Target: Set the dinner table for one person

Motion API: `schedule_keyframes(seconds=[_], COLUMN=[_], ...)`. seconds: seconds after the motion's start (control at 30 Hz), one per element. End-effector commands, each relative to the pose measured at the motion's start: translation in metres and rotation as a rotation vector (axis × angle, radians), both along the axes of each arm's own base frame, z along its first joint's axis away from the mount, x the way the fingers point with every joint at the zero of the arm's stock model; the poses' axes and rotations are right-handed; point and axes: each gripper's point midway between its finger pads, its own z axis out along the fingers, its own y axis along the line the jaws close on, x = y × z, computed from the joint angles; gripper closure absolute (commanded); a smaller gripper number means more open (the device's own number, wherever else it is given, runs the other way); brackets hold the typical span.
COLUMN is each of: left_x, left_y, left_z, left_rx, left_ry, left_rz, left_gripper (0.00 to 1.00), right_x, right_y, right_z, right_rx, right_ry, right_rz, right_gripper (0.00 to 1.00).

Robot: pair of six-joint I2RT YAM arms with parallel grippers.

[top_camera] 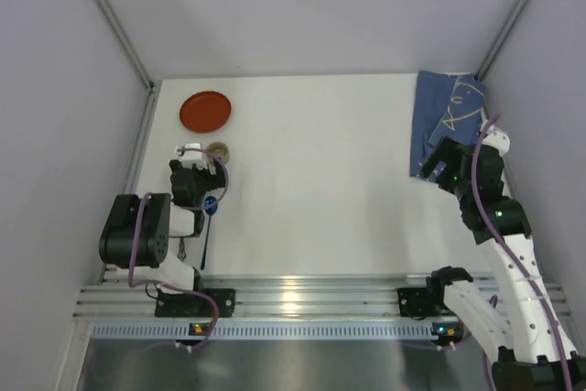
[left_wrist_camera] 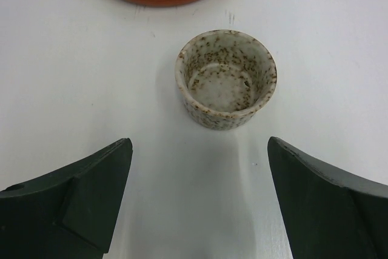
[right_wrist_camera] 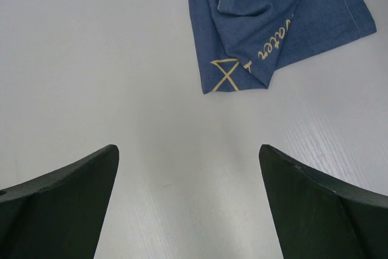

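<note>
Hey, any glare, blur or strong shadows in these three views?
Top external: bright glare on the silver metal rail; left wrist: the speckled ceramic cup is sharp, with a faint shadow nearside; right wrist: the folded blue cloth placemat is crisp, evenly lit.

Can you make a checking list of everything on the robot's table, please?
Surface: white table, matte.
Job's things: red plate far left; speckled cup beside it, upright, empty; blue cloth far right, folded over; thin dark utensil near left arm.
Clutter: nothing seen.
Claws: left claw open, facing the cup; right claw open, facing the cloth.
Cables: purple cables along both arms.
Surroundings: pale walls; metal rail at near edge.
</note>
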Motion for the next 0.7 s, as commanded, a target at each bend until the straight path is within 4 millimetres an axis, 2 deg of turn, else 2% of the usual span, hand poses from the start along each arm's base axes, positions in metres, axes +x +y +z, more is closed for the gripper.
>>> schedule_keyframes(seconds=[0.0, 0.2, 0.23, 0.27, 0.3, 0.33, 0.37, 0.4, 0.43, 0.47, 0.5, 0.53, 0.57, 0.6, 0.67], left_x=[0.012, 0.013, 0.013, 0.020, 0.011, 0.014, 0.016, 0.039, 0.021, 0.020, 0.035, 0.015, 0.023, 0.020, 0.007], left_y=[-0.002, -0.002, -0.003, -0.006, -0.004, -0.013, -0.013, -0.008, -0.006, -0.003, -0.011, -0.017, -0.026, -0.034, -0.051], left_z=[0.025, 0.026, 0.034, 0.058, 0.030, 0.043, 0.061, 0.108, 0.084, 0.075, 0.101, 0.069, 0.084, 0.088, 0.129], left_rx=[0.002, 0.004, 0.016, 0.022, 0.030, 0.014, -0.014, -0.066, -0.179, -0.218, -0.274, -0.303, -0.323, -0.333, -0.299], left_ry=[-0.094, -0.098, -0.132, -0.181, 0.003, 0.041, 0.074, 0.036, 0.224, 0.307, 0.326, 0.531, 0.518, 0.518, 0.413], left_rz=[-0.008, -0.006, -0.013, -0.029, -0.021, -0.009, 0.024, 0.085, 0.185, 0.254, 0.237, 0.259, 0.233, 0.217, 0.222], left_gripper=[0.02, 0.02, 0.01, 0.02, 0.01, 0.02, 0.02, 0.01, 0.02, 0.02, 0.02, 0.02, 0.02, 0.02, 0.01], right_x=[0.006, 0.008, 0.007, 0.006, 0.004, 0.004, 0.002, 0.001, 0.000, -0.001, -0.002, -0.001, 0.000, 0.002, 0.006], right_y=[-0.003, 0.026, 0.028, 0.026, 0.025, 0.023, 0.014, 0.009, 0.006, -0.001, -0.004, -0.008, -0.008, -0.008, -0.003], right_z=[0.010, 0.008, 0.009, 0.010, 0.013, 0.015, 0.018, 0.023, 0.024, 0.028, 0.028, 0.028, 0.031, 0.031, 0.031], right_rx=[-0.049, -0.035, -0.048, -0.061, -0.075, -0.100, -0.130, -0.147, -0.172, -0.195, -0.209, -0.222, -0.219, -0.216, -0.181], right_ry=[0.003, 0.026, 0.024, 0.020, 0.015, 0.012, 0.006, -0.006, -0.007, -0.017, -0.017, -0.016, -0.025, -0.024, -0.023], right_rz=[-0.001, 0.147, 0.166, 0.163, 0.163, 0.166, 0.130, 0.111, 0.103, 0.067, 0.052, 0.027, 0.016, 0.009, 0.011], right_gripper=[0.00, 0.00, 0.00, 0.00, 0.00, 0.00, 0.00, 0.00, 0.00, 0.00, 0.00, 0.00, 0.00, 0.00, 0.00])
